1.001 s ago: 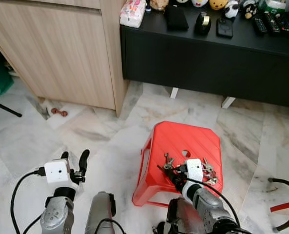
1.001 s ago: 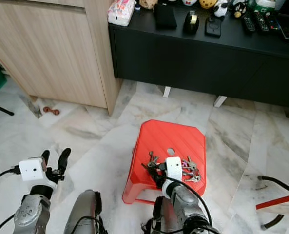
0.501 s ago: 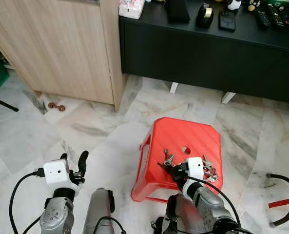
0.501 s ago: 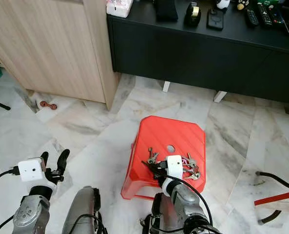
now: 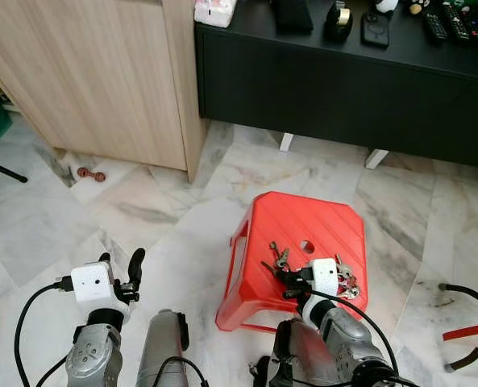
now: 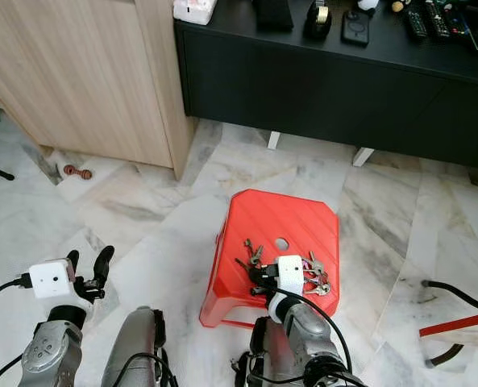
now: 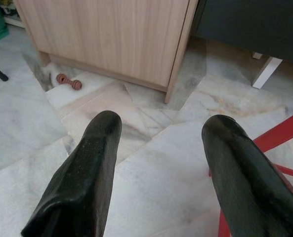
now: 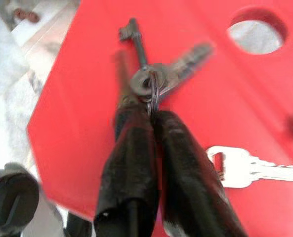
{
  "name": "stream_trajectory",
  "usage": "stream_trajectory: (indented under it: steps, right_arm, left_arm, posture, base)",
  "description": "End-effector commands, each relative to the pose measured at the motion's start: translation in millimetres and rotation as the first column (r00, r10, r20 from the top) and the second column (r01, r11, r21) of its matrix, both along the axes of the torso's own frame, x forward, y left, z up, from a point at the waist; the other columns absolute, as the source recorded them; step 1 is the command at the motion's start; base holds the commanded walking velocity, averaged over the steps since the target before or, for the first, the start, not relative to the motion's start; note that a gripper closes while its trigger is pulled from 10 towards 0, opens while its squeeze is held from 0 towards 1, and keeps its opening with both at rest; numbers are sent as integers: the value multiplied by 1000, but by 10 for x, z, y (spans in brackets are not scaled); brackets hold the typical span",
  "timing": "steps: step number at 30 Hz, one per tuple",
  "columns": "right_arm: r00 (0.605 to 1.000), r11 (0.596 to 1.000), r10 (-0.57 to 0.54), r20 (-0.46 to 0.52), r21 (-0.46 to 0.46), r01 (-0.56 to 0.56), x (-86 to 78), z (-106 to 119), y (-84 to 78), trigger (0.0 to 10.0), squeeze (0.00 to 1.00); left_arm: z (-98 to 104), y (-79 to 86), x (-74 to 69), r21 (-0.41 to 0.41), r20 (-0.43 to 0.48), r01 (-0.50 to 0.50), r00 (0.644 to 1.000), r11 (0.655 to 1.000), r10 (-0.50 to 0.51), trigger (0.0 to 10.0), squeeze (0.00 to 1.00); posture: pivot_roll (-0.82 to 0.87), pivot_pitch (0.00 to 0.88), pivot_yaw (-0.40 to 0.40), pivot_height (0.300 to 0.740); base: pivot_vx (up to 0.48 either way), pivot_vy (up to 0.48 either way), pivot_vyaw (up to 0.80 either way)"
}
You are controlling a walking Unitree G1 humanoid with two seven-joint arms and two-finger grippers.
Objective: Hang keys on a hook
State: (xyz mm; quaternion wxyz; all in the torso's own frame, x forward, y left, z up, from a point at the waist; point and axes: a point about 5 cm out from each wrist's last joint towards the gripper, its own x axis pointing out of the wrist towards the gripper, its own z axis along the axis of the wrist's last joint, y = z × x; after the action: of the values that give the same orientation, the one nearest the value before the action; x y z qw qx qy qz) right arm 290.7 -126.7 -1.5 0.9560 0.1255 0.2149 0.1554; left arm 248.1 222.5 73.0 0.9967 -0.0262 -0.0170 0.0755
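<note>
Right gripper (image 8: 153, 111) jaws clamped on keys' (image 8: 151, 79) ring over the stool (image 5: 319, 230) so blades dangle; left gripper (image 7: 161, 163) jaws spread, idle.

One red stool (image 5: 303, 242), two bunches of keys (image 5: 277, 260) (image 5: 345, 278), two hands (image 5: 119, 270) (image 5: 283, 282).

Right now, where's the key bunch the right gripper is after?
The keys are pinched by their ring in the right gripper, over the red stool, on its left part near the centre hole; more keys lie just right of it.
</note>
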Motion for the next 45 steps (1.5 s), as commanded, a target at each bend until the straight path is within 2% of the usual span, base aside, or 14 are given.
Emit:
stream_trajectory:
  steps: [1, 10, 15, 21, 25, 28, 32, 33, 41, 45]
  right_arm:
    - [999, 999, -34, -16, 9, 34, -42, -44, -54, 0, 0]
    - [998, 999, -52, 28, 12, 52, 3, 16, -68, 0, 0]
    - [993, 998, -62, 101, 10, 62, 42, 94, -95, 0, 0]
    - [964, 994, -107, 242, -1, 111, 132, 285, -199, 0, 0]
    - [948, 988, -142, 286, -25, 155, 140, 334, -259, 0, 0]
    - [914, 976, -186, 359, -43, 216, 155, 440, -354, 0, 0]
    - [896, 972, -182, 406, -62, 226, 168, 519, -375, 0, 0]
    - [885, 972, -167, 436, -80, 223, 174, 576, -374, 10000, 0]
    - [836, 961, -159, 525, -111, 252, 134, 752, -401, 10000, 0]
    - [837, 961, -167, 522, -102, 256, 106, 786, -397, 10000, 0]
  left_arm:
    - [-43, 17, -36, -10, -22, -11, 1000, 1000, 10, 10000, 0]
    - [-48, 21, -8, -9, -24, -11, 1000, 1000, 11, 10000, 0]
    - [-61, 30, 2, -14, -30, -19, 999, 1000, 19, 10000, 0]
    - [-94, 51, 6, -21, -36, -27, 999, 999, 27, 10000, 0]
    - [-100, 50, 16, -22, -35, -26, 999, 999, 26, 10000, 0]
    - [-103, 52, 40, -46, -28, -34, 999, 998, 32, 10000, 0]
    - [-121, 61, 56, -46, -33, -35, 999, 998, 33, 10000, 0]
    - [-147, 73, 61, -46, -41, -36, 999, 998, 35, 10000, 0]
    - [-221, 133, 62, -45, -57, -57, 997, 997, 54, 10000, 0]
    - [-273, 190, 56, -51, -74, -73, 995, 996, 69, 10000, 0]
  posture:
    - [244, 307, -126, 619]
    - [244, 292, -123, 619]
    - [243, 282, -121, 619]
    - [237, 244, -121, 619]
    - [234, 233, -118, 619]
    - [231, 213, -117, 619]
    - [226, 193, -118, 619]
    - [225, 177, -120, 619]
    - [232, 104, -126, 619]
    - [222, 90, -120, 619]
  base:
    - [0, 0, 0]
    - [0, 0, 0]
    - [0, 0, 0]
    - [0, 0, 0]
    - [0, 0, 0]
    - [0, 0, 0]
    - [0, 0, 0]
    - [0, 0, 0]
    - [0, 0, 0]
    - [0, 0, 0]
